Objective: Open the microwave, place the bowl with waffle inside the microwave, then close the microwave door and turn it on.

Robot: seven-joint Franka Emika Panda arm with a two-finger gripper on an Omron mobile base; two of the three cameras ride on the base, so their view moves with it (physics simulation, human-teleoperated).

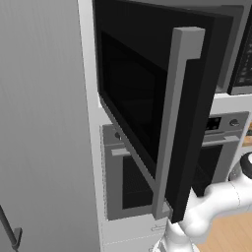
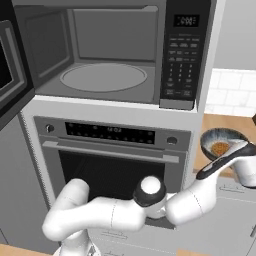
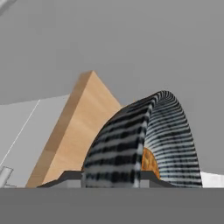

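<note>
Below me sits a silver-framed oven (image 2: 112,155), door shut, horizontal bar handle (image 2: 110,151) across the top of its dark window, one knob (image 2: 49,128) at each end of the black display strip. Wooden counter (image 2: 215,125) to its right, white tiled wall (image 2: 232,92) behind. Tall grey cabinet panel (image 1: 42,123) on the far left.

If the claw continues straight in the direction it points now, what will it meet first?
The claw is already at the rim of the striped bowl, so the bowl wall comes first. Beyond it lies the wooden counter, though depth there is hard to judge.
</note>
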